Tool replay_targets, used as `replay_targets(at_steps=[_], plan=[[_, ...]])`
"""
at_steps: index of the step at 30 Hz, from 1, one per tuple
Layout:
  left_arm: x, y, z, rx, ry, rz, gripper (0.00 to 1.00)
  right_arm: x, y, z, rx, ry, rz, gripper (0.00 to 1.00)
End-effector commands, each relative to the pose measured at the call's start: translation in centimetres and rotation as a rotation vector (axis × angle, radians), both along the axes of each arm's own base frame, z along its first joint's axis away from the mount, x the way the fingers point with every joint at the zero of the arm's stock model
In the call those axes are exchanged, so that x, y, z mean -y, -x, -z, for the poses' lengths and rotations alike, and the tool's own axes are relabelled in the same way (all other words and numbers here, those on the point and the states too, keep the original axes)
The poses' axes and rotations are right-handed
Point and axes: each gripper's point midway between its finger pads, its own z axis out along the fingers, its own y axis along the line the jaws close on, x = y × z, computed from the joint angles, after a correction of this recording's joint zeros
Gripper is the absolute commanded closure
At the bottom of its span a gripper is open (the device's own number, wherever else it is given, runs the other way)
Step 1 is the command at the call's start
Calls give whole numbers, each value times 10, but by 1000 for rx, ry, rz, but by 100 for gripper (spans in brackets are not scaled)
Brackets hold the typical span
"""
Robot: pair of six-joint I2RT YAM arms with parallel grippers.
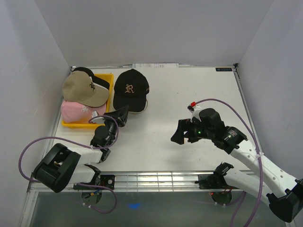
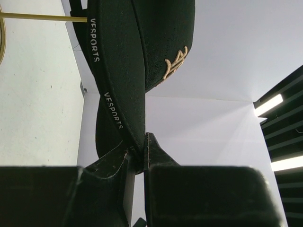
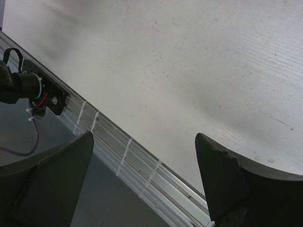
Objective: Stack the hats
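Observation:
A black hat (image 1: 131, 90) with a tan "R" stands right of the yellow tray (image 1: 110, 78). My left gripper (image 1: 121, 115) is shut on the near edge of its brim. In the left wrist view the brim (image 2: 118, 85) runs down between the pinching jaws of the left gripper (image 2: 140, 149). A tan hat (image 1: 85, 89) lies in the tray over another black hat (image 1: 91, 74), with a pink hat (image 1: 78, 111) in front of them. My right gripper (image 1: 178, 133) hangs open over bare table; in the right wrist view nothing is between the fingers of the right gripper (image 3: 144, 138).
A gold wire (image 2: 42, 17) shows beside the held hat in the left wrist view. The metal rail (image 1: 156, 179) runs along the table's near edge. White walls close in the back and both sides.

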Motion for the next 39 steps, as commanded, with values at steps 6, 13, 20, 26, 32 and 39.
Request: replay_targets(at_steps=[6, 13, 20, 26, 32, 39], plan=[[-4, 3, 11, -39, 11, -8, 100, -2, 0, -6, 20, -30, -5, 7], [-5, 6, 19, -81, 3, -5, 90, -3, -1, -8, 20, -36, 0, 7], [-2, 6, 26, -120, -25, 10, 82, -4, 0, -10, 20, -51, 3, 7], [1, 8, 39, -162, -36, 26, 71, -4, 0, -11, 22, -56, 4, 7], [3, 7, 45, -181, -53, 33, 64, -5, -1, -12, 21, -62, 9, 7], [5, 7, 53, -205, -63, 40, 61, -5, 0, -10, 18, -64, 10, 7]])
